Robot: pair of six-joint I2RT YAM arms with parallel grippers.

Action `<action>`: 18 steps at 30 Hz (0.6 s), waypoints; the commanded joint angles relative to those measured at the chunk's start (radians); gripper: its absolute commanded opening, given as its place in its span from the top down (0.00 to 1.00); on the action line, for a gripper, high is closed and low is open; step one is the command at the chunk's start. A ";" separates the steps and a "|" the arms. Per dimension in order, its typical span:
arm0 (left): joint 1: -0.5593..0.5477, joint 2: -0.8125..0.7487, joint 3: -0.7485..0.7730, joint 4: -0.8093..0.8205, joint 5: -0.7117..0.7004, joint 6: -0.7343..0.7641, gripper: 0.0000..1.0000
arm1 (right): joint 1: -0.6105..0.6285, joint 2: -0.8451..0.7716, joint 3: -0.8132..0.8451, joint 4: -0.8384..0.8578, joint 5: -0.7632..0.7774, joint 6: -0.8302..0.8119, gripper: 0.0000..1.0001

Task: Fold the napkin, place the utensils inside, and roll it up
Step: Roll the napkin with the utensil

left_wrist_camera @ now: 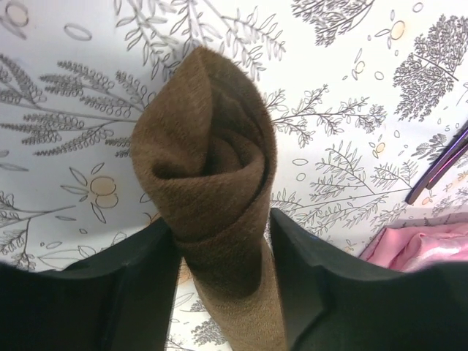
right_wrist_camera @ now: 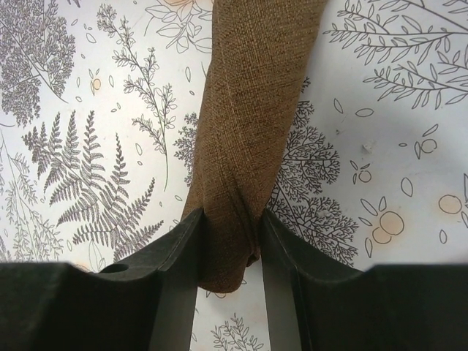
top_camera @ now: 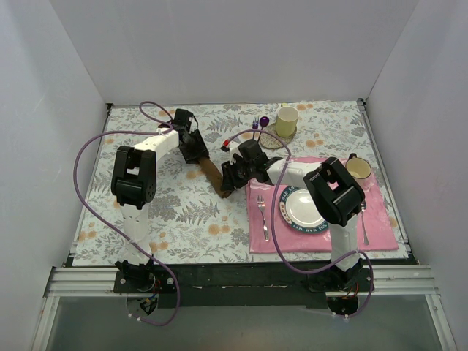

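The napkin (top_camera: 213, 174) is a dark brown cloth rolled into a narrow tube, lying aslant on the leaf-print tablecloth left of the pink placemat (top_camera: 380, 212). My left gripper (top_camera: 196, 153) grips its far end. In the left wrist view the roll's spiral end (left_wrist_camera: 205, 146) faces the camera, and the left gripper (left_wrist_camera: 223, 234) has both black fingers pressed against the cloth. My right gripper (top_camera: 228, 179) holds the near end. In the right wrist view the right gripper (right_wrist_camera: 230, 227) pinches the napkin (right_wrist_camera: 248, 110) inward. What the roll contains is hidden. A fork (top_camera: 262, 218) and another utensil (top_camera: 364, 225) lie on the placemat.
A blue-rimmed plate (top_camera: 281, 201) sits on the placemat with a mug (top_camera: 358, 170) at its far right corner. A yellow cup (top_camera: 287, 119) stands on a coaster at the back, beside a purple fork (top_camera: 256, 123). White walls enclose the table on three sides.
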 commanded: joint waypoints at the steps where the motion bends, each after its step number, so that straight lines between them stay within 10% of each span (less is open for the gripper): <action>1: 0.002 0.031 -0.019 -0.022 -0.076 0.033 0.42 | 0.000 -0.011 0.046 -0.063 -0.046 -0.016 0.57; 18: 0.003 -0.060 -0.016 -0.092 -0.086 0.042 0.25 | -0.003 0.040 0.122 -0.100 -0.073 0.017 0.45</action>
